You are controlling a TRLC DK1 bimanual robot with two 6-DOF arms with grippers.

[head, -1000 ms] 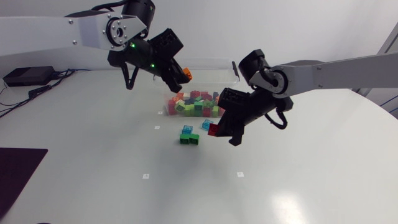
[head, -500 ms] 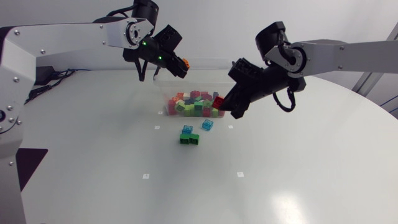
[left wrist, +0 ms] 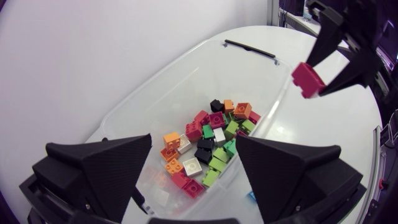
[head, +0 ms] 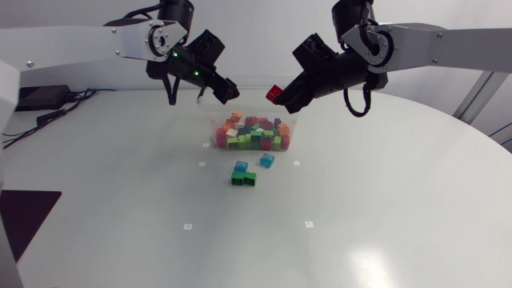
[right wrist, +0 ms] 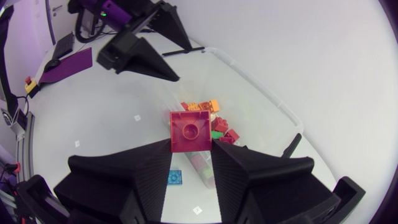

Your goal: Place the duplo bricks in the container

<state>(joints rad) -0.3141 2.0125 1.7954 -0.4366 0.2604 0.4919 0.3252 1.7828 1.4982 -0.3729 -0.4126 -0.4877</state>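
Note:
A clear plastic container [head: 298, 120] at the table's back middle holds several coloured duplo bricks [head: 252, 134]. My left gripper [head: 218, 90] hangs open above the container's left part, nothing between its fingers; in the left wrist view [left wrist: 193, 142] the brick pile [left wrist: 211, 140] lies straight below, an orange brick [left wrist: 171, 138] among it. My right gripper [head: 282, 98] is shut on a red brick [head: 274, 94] above the container's right side. In the right wrist view the red brick [right wrist: 190, 130] shows its hollow underside between the fingers, over the container [right wrist: 267, 93].
On the table in front of the container lie a light blue brick [head: 266, 161] and a light blue brick [head: 241, 166] just behind green ones [head: 244, 179]. A black lid strip [left wrist: 250, 48] rests on the container's far end. A dark mat [head: 24, 216] lies at the left edge.
My left gripper opened and let its orange brick drop into the container. My right arm rose from the table with the red brick to above the container.

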